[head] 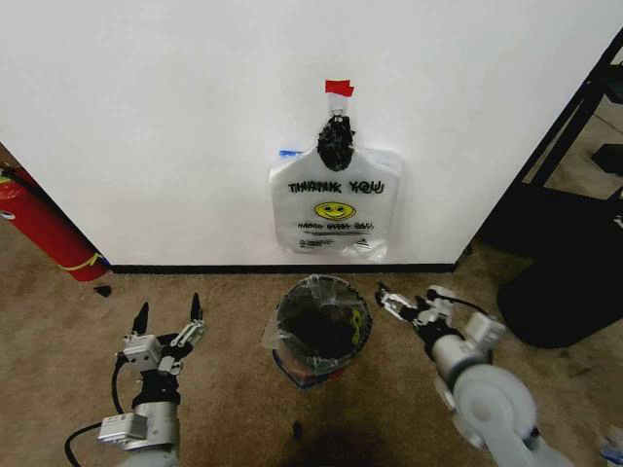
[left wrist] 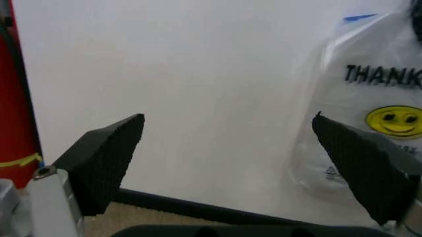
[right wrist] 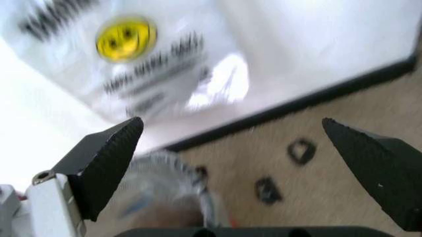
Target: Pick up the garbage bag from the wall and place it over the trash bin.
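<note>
The garbage bag (head: 336, 209) hangs flat on the white wall from a black knot under a strip of red tape (head: 339, 88). It is translucent, with "THANK YOU" print and a yellow smiley. Directly below it on the carpet stands the round trash bin (head: 284, 321), dark inside, with thin clear plastic around its rim. My left gripper (head: 168, 313) is open to the left of the bin, pointing at the wall. My right gripper (head: 394, 302) is open just right of the bin. The bag (left wrist: 376, 98) appears past the left gripper (left wrist: 228, 148), and the bag (right wrist: 132, 59) and bin rim (right wrist: 165, 197) past the right gripper (right wrist: 231, 148).
A red fire extinguisher (head: 44, 229) leans at the wall's left end. A black stand and a dark round base (head: 565, 282) fill the right side. Small black scraps (right wrist: 300, 150) lie on the carpet near the baseboard (head: 282, 269).
</note>
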Motion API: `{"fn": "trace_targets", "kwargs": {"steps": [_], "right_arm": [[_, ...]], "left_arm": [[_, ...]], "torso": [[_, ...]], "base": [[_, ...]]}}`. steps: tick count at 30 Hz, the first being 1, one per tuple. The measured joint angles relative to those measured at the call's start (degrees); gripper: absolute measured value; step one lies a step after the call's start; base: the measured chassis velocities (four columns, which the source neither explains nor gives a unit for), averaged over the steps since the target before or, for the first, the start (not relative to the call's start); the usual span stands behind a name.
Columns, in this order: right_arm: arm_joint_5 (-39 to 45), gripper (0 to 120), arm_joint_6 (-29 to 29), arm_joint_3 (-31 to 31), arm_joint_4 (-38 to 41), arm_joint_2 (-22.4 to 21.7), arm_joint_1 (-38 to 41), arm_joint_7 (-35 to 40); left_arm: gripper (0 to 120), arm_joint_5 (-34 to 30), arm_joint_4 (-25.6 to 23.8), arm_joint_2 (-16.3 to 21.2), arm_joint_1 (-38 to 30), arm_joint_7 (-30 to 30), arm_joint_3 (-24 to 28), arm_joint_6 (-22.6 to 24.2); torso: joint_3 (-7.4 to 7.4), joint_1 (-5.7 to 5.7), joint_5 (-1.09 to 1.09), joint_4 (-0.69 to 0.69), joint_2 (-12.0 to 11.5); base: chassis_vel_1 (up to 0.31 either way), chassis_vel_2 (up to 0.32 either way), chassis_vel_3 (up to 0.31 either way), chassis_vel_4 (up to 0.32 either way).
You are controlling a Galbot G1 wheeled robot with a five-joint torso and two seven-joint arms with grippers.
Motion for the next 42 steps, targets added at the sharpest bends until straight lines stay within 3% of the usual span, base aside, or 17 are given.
{"fn": "trace_targets", "kwargs": {"steps": [7,10,12,17,23,28,42], "right_arm": [[-7.0,100,5.6,5.0,6.8,2.2,-7.4,-4.3],[-14.1,100,11.8,4.8,9.1,4.8,-14.0,-8.8],[-16.4,100,13.3,4.7,9.1,5.4,-15.3,-9.5],[-30.8,100,26.0,5.3,8.0,8.6,-20.4,-13.6],[-34.1,100,35.5,8.2,4.3,11.2,-24.2,-17.5],[-34.0,100,38.8,9.4,3.8,12.2,-25.9,-19.9],[-39.8,100,40.1,9.8,3.1,12.9,-25.1,-22.1]], "left_arm": [[100,1.6,-2.7,0.1,0.6,0.2,1.1,1.4],[100,2.8,-3.7,0.0,0.9,0.0,1.2,1.7],[100,2.9,-4.0,0.0,1.0,0.0,1.2,1.8],[100,3.6,-4.5,-0.1,1.2,-0.2,1.4,1.7],[100,5.4,-4.5,-0.7,1.6,-0.7,1.9,0.6],[100,6.9,-5.3,-1.1,1.7,-1.1,1.9,0.2],[100,9.8,-5.6,-2.8,2.0,-2.1,2.8,-0.3]], "torso": [[0.0,0.0,0.0,0.03,0.0],[0.0,0.0,-0.01,0.01,0.0],[0.0,0.0,0.0,0.0,0.0],[0.0,0.0,-0.01,0.01,0.0],[0.0,0.0,0.0,0.0,0.0],[0.0,0.0,0.0,0.0,0.0],[0.01,0.0,0.0,0.01,0.0]], "base": [[0.0,0.0,0.0,0.0],[0.0,0.0,0.0,0.0],[0.0,0.0,0.0,0.0],[0.0,0.0,0.0,0.0],[0.0,0.0,0.0,0.0],[0.0,0.0,0.0,0.0],[0.0,0.0,0.0,0.0]]}}
